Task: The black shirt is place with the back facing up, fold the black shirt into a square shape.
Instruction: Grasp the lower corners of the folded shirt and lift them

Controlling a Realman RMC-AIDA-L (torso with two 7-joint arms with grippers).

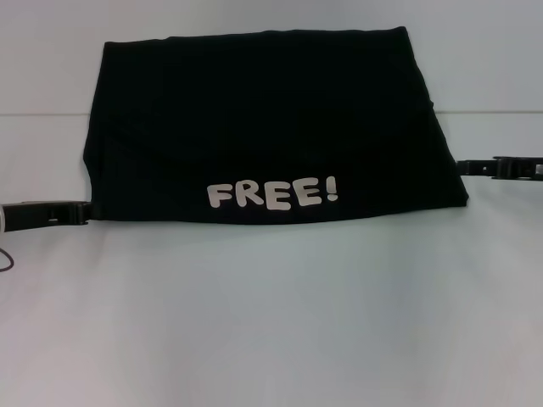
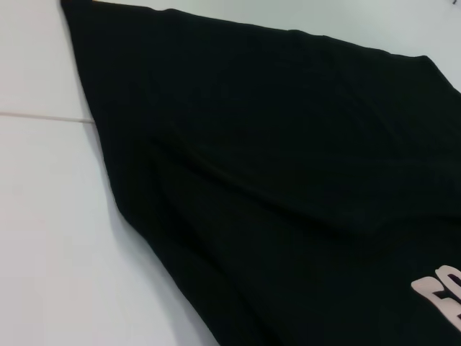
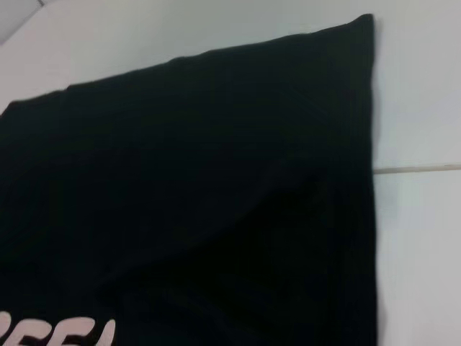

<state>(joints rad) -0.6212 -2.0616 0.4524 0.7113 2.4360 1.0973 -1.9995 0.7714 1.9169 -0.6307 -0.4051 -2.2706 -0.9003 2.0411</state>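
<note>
The black shirt (image 1: 263, 127) lies folded into a wide block on the white table, its white "FREE!" lettering (image 1: 273, 194) facing up near the front edge. My left gripper (image 1: 83, 212) sits low at the shirt's front left corner, right against the fabric edge. On the other side, my right gripper (image 1: 462, 167) moves beside the shirt's right edge. The left wrist view shows the shirt (image 2: 288, 180) filling most of the picture with a bit of lettering. In the right wrist view the shirt (image 3: 202, 202) spreads out with its far right corner showing.
A seam in the white table (image 1: 484, 112) runs across behind the shirt's middle. A thin dark cable (image 1: 7, 259) loops at the left edge below my left arm. Bare white tabletop (image 1: 271, 322) stretches in front of the shirt.
</note>
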